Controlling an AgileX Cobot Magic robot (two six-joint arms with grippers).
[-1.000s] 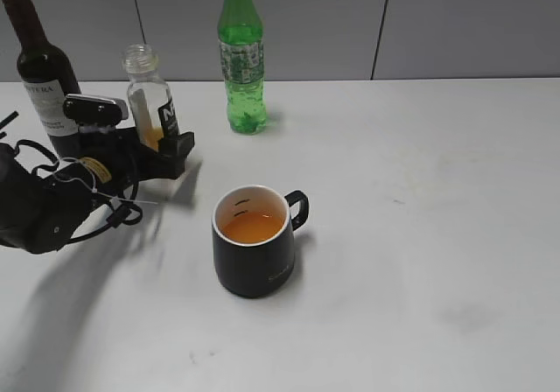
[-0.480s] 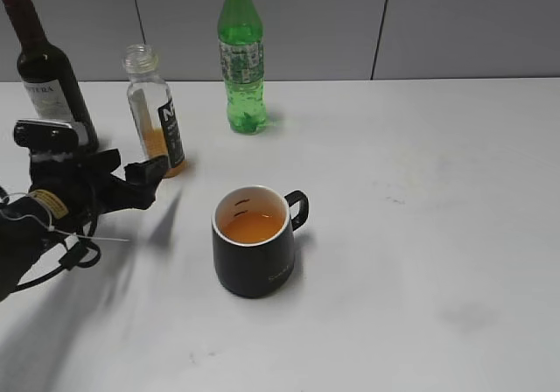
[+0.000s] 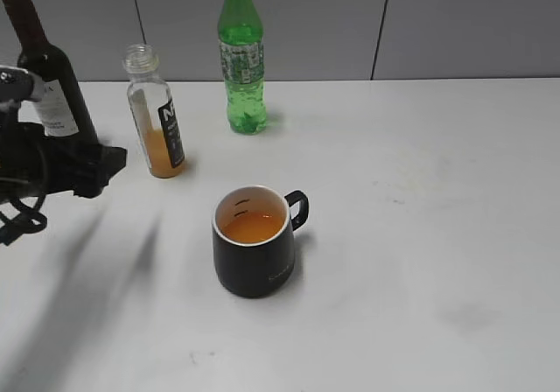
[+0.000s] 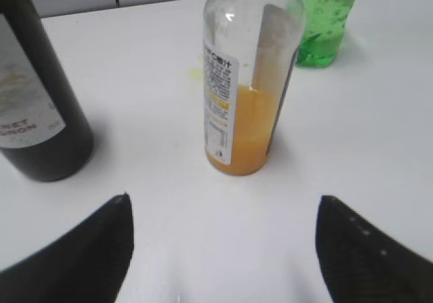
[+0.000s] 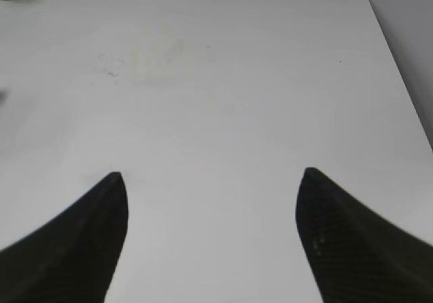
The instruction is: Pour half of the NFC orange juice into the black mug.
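The NFC orange juice bottle [image 3: 156, 116] stands upright and uncapped on the white table, with juice only in its lower part. It also shows in the left wrist view [image 4: 247, 80]. The black mug [image 3: 254, 252] stands in the middle, holding orange juice, handle to the right. My left gripper [image 3: 107, 166] is open and empty at the far left, apart from the bottle; in the left wrist view [image 4: 223, 208] its jaws stand wide with the bottle beyond them. My right gripper [image 5: 211, 178] is open and empty over bare table; it does not show in the exterior view.
A dark wine bottle [image 3: 45, 73] stands at the back left, close behind my left arm, and shows in the left wrist view [image 4: 34, 93]. A green soda bottle [image 3: 241, 55] stands at the back centre. A grey wall runs behind the table.
My left gripper has let go of the juice bottle and drawn back to the left, away from it. The bottle stays upright on the table. The mug has not moved.
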